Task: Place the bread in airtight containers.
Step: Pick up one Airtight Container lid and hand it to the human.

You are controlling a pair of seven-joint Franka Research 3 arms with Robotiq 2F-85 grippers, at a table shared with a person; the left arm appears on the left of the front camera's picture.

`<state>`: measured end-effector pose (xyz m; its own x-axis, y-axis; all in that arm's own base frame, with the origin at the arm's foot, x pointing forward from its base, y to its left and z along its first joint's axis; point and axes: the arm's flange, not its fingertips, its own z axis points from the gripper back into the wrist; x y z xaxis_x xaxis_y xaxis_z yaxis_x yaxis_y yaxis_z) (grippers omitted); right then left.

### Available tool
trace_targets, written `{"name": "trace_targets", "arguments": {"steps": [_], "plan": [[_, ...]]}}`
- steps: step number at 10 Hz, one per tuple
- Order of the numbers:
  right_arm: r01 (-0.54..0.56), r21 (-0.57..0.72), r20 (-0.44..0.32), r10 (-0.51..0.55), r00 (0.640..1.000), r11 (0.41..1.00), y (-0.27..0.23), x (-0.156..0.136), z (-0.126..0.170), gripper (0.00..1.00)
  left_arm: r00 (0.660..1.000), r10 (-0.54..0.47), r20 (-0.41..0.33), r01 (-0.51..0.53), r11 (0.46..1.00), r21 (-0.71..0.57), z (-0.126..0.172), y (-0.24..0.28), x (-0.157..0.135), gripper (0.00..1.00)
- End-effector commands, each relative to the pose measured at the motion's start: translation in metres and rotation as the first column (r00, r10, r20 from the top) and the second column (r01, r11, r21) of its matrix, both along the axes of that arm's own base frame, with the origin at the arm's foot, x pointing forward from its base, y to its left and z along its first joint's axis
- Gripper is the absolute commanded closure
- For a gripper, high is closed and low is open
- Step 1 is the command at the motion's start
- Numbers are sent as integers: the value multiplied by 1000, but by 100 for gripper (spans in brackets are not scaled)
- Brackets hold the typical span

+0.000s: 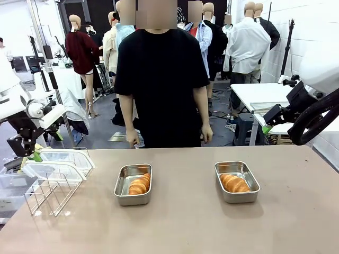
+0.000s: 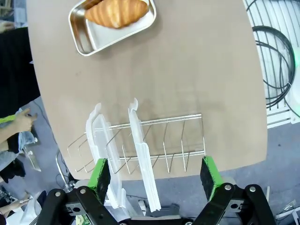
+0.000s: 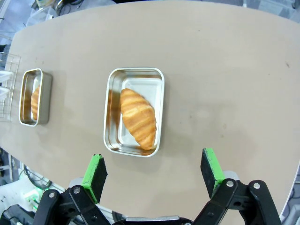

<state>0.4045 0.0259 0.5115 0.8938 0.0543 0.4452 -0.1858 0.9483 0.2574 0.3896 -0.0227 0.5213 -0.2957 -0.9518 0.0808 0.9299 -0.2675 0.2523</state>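
Note:
Two open steel airtight containers stand on the tan table, each with one golden croissant of bread lying inside. The left container (image 1: 123, 186) holds a croissant (image 1: 140, 184), and the right container (image 1: 239, 198) holds another (image 1: 234, 183). My right gripper (image 3: 153, 172) hovers open high above the right container (image 3: 140, 84) and its bread (image 3: 138, 117). My left gripper (image 2: 154, 178) is open above the wire rack (image 2: 183, 140), where two translucent lids (image 2: 140, 150) stand on edge. Farther off in that view lies the left container (image 2: 86, 40) with its croissant (image 2: 117, 11).
The wire rack (image 1: 50, 191) with the lids (image 1: 63, 157) sits at the table's left edge. A person in black (image 1: 161, 79) stands at the far side, hands down by the table edge. Bare tabletop lies between and in front of the tubs.

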Motion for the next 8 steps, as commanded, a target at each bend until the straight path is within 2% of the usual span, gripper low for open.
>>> {"name": "trace_targets", "arguments": {"steps": [1,8], "plan": [[-1,1,2,1,1000,1000,1,0,0,0,1000,-7,9,7,1000,1,0,-1,1,0],[-1,1,2,1,1000,1000,1,0,0,0,1000,-2,3,2,1000,11,1,-3,-1,0]]}}
